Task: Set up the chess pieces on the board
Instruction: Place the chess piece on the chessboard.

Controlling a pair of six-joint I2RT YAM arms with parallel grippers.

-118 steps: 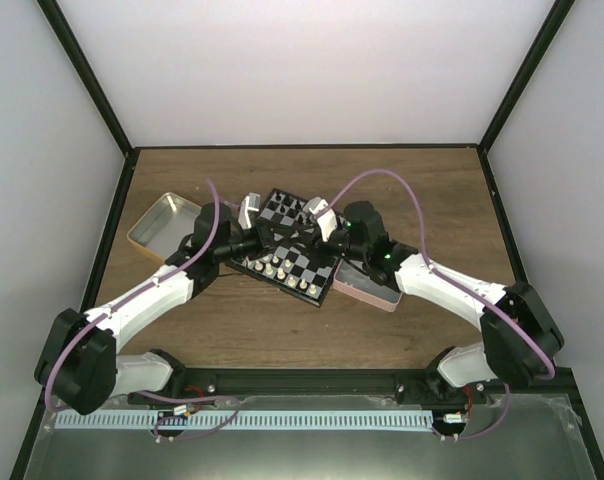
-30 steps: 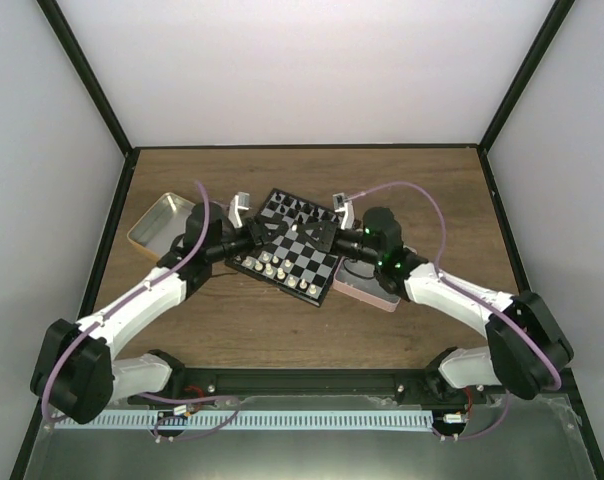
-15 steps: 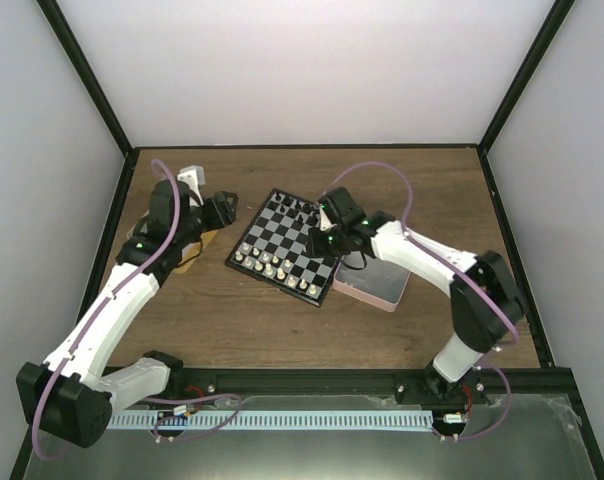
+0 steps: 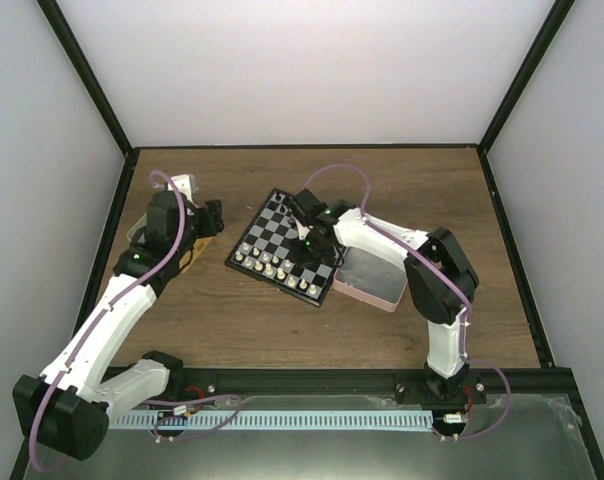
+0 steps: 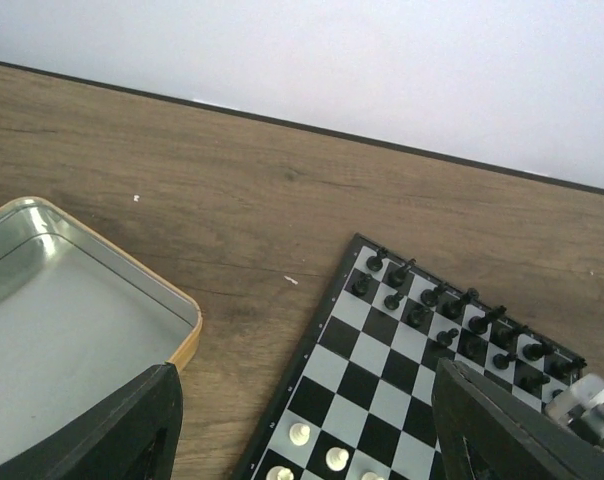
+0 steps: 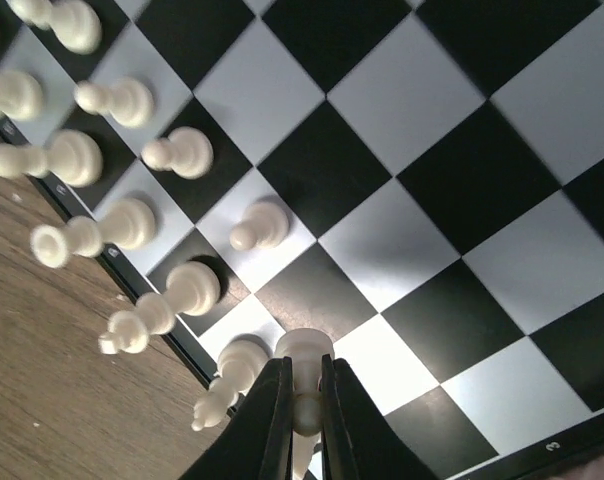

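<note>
Two arms reach out over the brown wood-grain table (image 4: 402, 190), and the set-up looks well along. The biggest thing on the table is the small square chessboard (image 4: 265, 232), with black and pale grey checks and a thin black rim, lying skewed near the middle. A pink square tray (image 4: 372, 282) sits just beside its right corner. A yellow-sided metal tin (image 5: 132, 272) lies to its left, with a strip of bare wood between them.

Tiny black pieces (image 5: 452, 312) line the board's far edge in two rows, and cream-white pieces (image 6: 77, 158) crowd the near edge.

The left gripper (image 5: 304, 400) hangs above the gap between tin and board, its fingers spread wide with nothing between them. The right gripper (image 6: 304, 378) is low over the near side of the board, its fingers pressed together on one slim cream-white piece (image 6: 304, 348). That piece sits close to the rim, with other white men just beside it.

I judge the step in hand to be seating this piece in the white ranks. From the wrist view I cannot tell whether it already touches the board.

The next move calls for care:
- centre the piece over its empty square;
- lower it straight down;
- part the fingers only a little, so they do not brush the neighbours;
- lift away vertically.
</note>
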